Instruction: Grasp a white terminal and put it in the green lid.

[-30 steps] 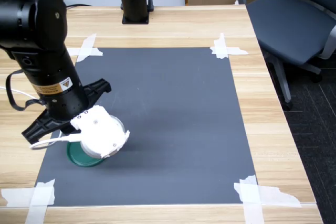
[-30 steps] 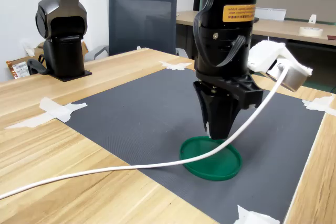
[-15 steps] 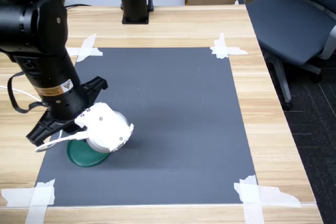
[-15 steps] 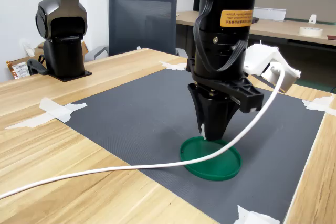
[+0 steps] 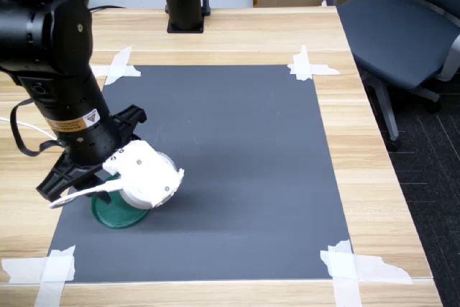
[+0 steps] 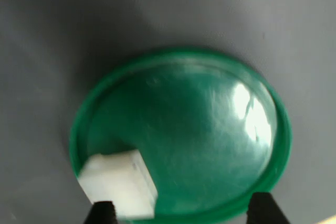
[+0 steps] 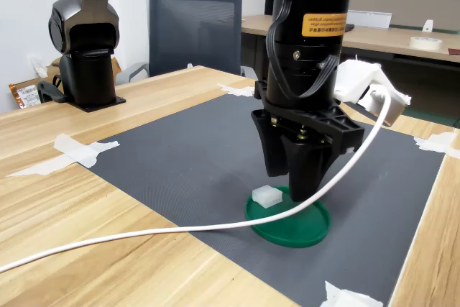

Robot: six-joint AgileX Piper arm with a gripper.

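Essentially, the placement step appears complete. The white terminal [image 7: 267, 195] is seen lying inside the green lid [image 7: 305, 229], at the edge of the lid nearest the second exterior view's left, close against the raised rim. In the wrist view the terminal [image 6: 119, 183] is shown in the lower left of the frame, resting on the lid floor [image 6: 210, 129] just inside the rim.

The gripper [image 7: 296, 177] is released: its two dark fingers are spread apart above the lid, and nothing is held between them. In the wrist view the two fingertips [image 6: 103, 212] are visible at the bottom edge, well apart, with the terminal beside one of them. Whether that fingertip touches the terminal cannot be determined.

What is left, as a judgement, is only the withdrawal of the arm from the lid; the terminal should not be disturbed during the lift.

Limits of visibility are noted as follows:
- In the first exterior view the lid [image 5: 106, 215] is partly covered by the white wrist housing, and the terminal is not visible at all.
- The gripper opening cannot be read from the first exterior view.
- The wrist view is soft in focus, so surface detail of the terminal is not resolved.
- Both fingertips are cut off by the lower frame edge of the wrist view.
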